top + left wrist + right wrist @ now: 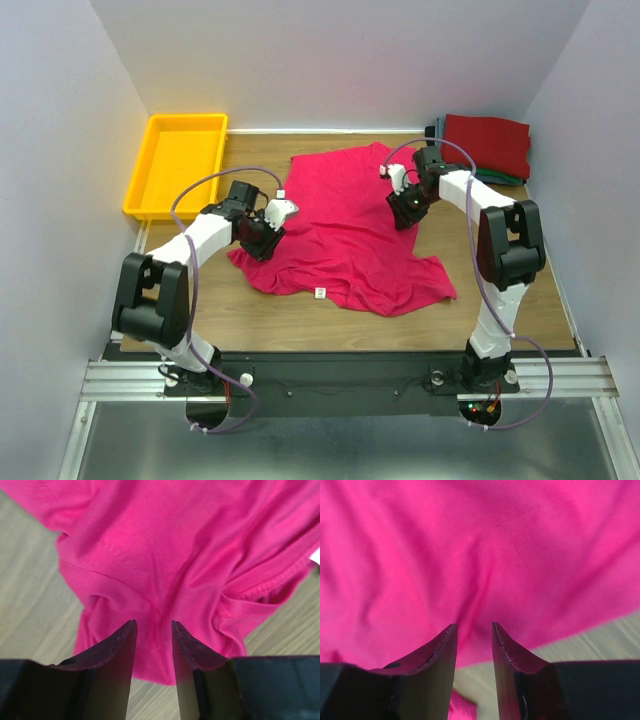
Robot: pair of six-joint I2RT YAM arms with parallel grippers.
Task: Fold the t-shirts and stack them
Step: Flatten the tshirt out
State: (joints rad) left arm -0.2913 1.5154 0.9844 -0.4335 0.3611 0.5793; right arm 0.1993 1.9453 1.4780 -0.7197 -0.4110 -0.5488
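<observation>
Crimson t-shirt (345, 240), spread out, rumpled edges

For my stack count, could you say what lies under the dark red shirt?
Beneath the dark red shirt, edges of a teal-green shirt and a dark grey shirt show; the rest is covered.

Left hand (154, 624), right hand (474, 626) low; fingers pinched near-together
</observation>
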